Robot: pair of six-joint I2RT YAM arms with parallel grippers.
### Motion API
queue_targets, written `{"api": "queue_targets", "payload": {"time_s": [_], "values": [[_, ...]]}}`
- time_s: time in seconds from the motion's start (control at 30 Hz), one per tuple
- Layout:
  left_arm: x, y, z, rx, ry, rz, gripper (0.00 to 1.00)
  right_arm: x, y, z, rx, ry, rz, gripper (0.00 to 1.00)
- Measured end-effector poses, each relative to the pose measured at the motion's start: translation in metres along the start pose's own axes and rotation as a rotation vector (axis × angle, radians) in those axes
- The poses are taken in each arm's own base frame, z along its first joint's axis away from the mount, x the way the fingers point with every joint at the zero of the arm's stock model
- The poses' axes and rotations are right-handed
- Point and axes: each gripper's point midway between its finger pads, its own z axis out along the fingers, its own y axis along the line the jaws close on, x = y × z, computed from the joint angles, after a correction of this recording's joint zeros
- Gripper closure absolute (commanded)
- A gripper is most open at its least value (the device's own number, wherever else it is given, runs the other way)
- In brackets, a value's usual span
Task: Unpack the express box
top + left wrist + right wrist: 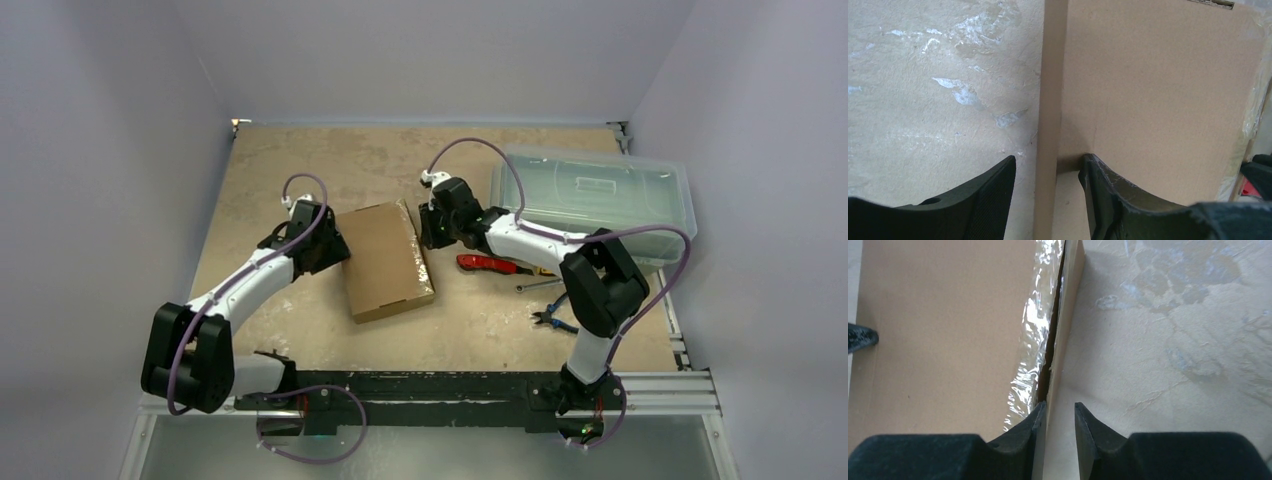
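Flat in the middle of the table (290, 165) lies the box (385, 262), lid down, turned a little askew, with an arm at each of its long sides.

The left gripper (330, 248) is at the box's left edge. Seen from its wrist, its jaws stand apart and straddle that edge: one finger (983, 200) hangs out over the bare table, the other (1108, 195) sits over the lid, and the box's side wall runs up between them. There is clear space between the outer finger and the wall, so nothing is clamped.

The right gripper (430, 225) is at the opposite, taped edge, near the far corner. Its jaws are only narrowly apart. The inner finger (1023, 435) is against the crinkled clear tape (1030, 340) at the lid's rim, the outer one (1093, 435) is over the table, and the thin cardboard wall passes between the two. A sliver of table shows between that wall and the outer finger, so it doesn't look pinched. A dark slit shows along this edge between lid and wall.

Off to the right, well apart from the box, sit a clear bin (600, 190), a red-handled tool (487, 264) and blue-handled pliers (553, 320).
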Motion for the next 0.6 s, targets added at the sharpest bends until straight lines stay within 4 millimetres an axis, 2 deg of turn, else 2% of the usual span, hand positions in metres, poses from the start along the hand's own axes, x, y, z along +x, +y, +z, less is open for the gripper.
{"api": "queue_targets", "payload": {"time_s": [0.13,0.23,0.4,0.53,0.6], "values": [[0.001,0.0,0.001,0.018,0.019,0.032,0.48,-0.015,0.007,-0.005,0.049,-0.034,0.019,0.57],[0.0,0.0,0.001,0.021,0.028,0.045,0.48,-0.021,0.014,-0.012,0.047,-0.057,0.037,0.53],[0.0,0.0,0.001,0.023,0.027,0.06,0.49,-0.047,0.023,-0.019,0.015,-0.116,0.058,0.54],[0.0,0.0,0.0,0.024,0.026,0.059,0.54,-0.072,0.024,-0.004,0.014,-0.15,0.067,0.58],[0.0,-0.001,0.001,0.025,0.029,0.059,0.55,-0.073,0.021,0.005,0.017,-0.147,0.071,0.61]]}}
